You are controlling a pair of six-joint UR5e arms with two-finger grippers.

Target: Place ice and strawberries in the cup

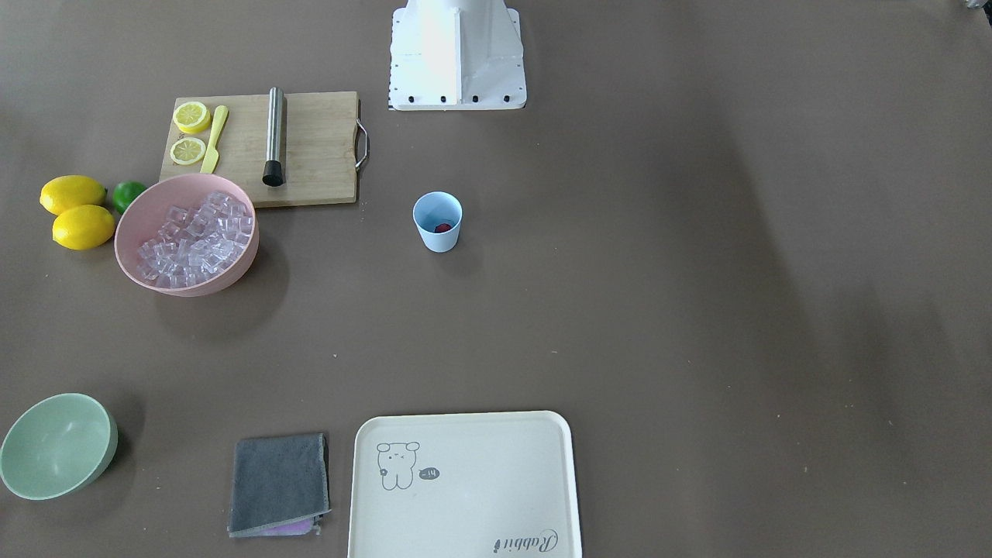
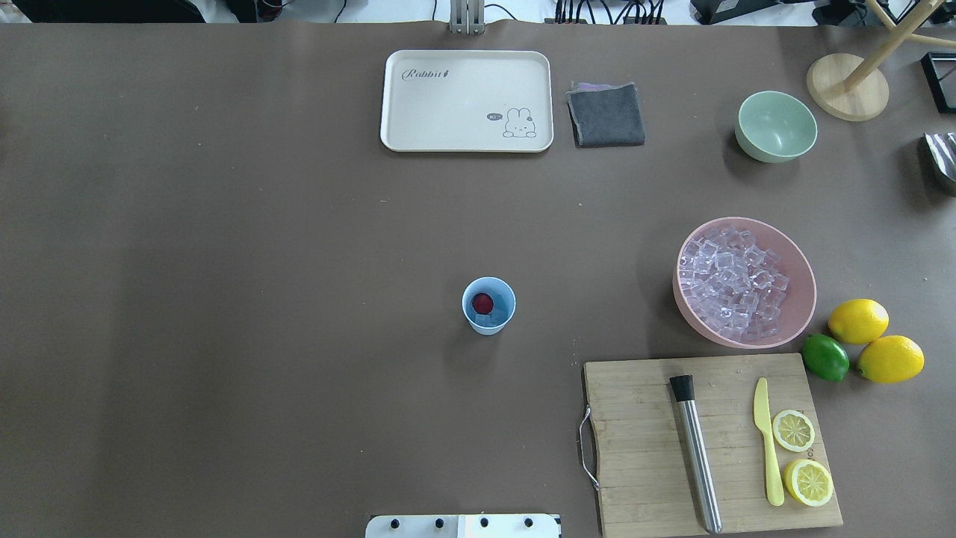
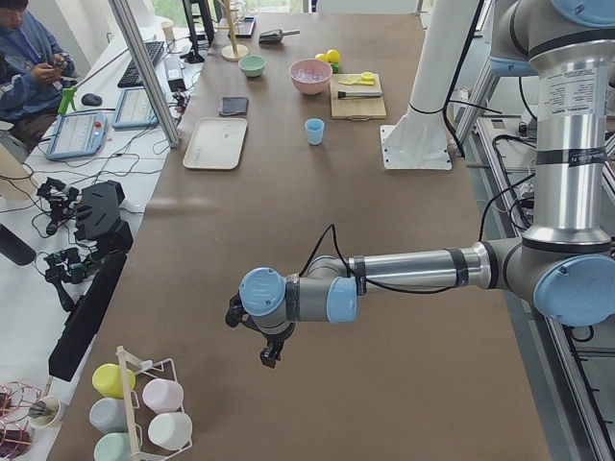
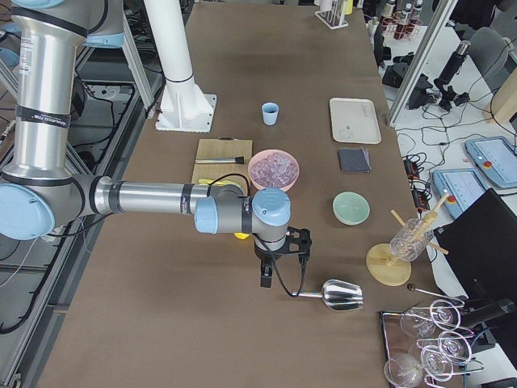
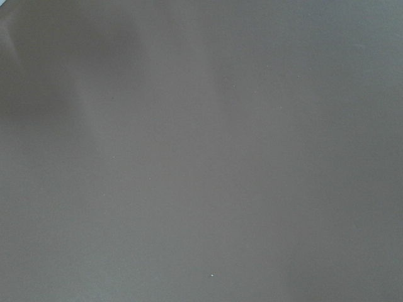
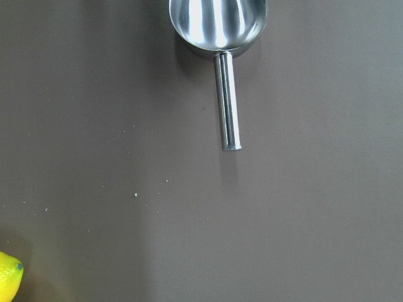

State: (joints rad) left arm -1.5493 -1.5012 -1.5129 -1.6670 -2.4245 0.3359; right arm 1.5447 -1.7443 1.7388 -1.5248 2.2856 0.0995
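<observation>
Cup [image 2: 488,305]: light-blue tumbler, stood upright near the middle of the table [image 2: 224,299], long axis vertical, mouth upward and wider than the base. Contents: one red strawberry [image 2: 482,303] lying on a few pieces of ice [image 2: 489,320]. The overhead view showed both, the front-facing view only the berry; which way its green end pointed could not be told. More ice was heaped in the pink bowl [image 2: 799,288], well apart on the robot's right, near a cutting board [image 2: 635,448]. Left gripper [image 3: 270,358] and right gripper [image 4: 264,280] appeared in the side views alone, fingers down, toward the table's ends; whether their fingers were parted or closed could not be told. Right wrist view: metal scoop [image 6: 218,25] lying flat. Surface: plain brown covering. Desks with equipment alongside.
</observation>
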